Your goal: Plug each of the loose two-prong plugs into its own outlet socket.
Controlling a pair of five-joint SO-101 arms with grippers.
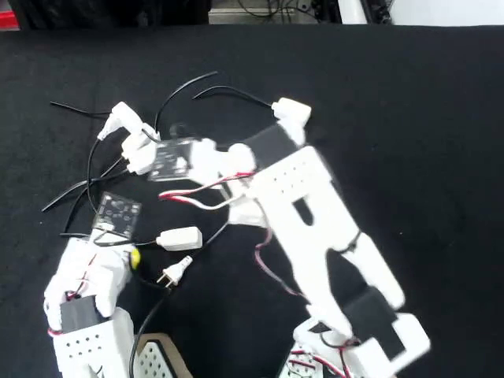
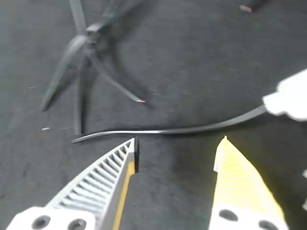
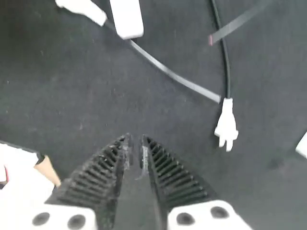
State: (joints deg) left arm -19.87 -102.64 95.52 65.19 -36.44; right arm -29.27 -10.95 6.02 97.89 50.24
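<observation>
A loose white two-prong plug point(image 1: 177, 273) lies near the front left, with a white outlet socket point(image 1: 179, 238) just behind it. More white cable ends lie at the far left point(image 1: 122, 120) and behind the right arm point(image 1: 291, 110). My left gripper point(image 2: 176, 140) point(image 1: 135, 255) is open and low over the cloth. A black cable point(image 2: 163, 130) runs just past its tips to the socket point(image 2: 290, 98). My right gripper point(image 3: 135, 139) is shut on nothing. Ahead of it lie a two-prong plug point(image 3: 226, 127) and a white socket point(image 3: 125, 17).
The table point(image 1: 409, 118) is covered in black cloth. Several thin black cables point(image 1: 83, 185) loop across the left side. The right arm point(image 1: 307, 213) stretches diagonally across the middle toward the far-left cable ends. A tan-edged white base plate point(image 1: 157, 354) sits at the front edge.
</observation>
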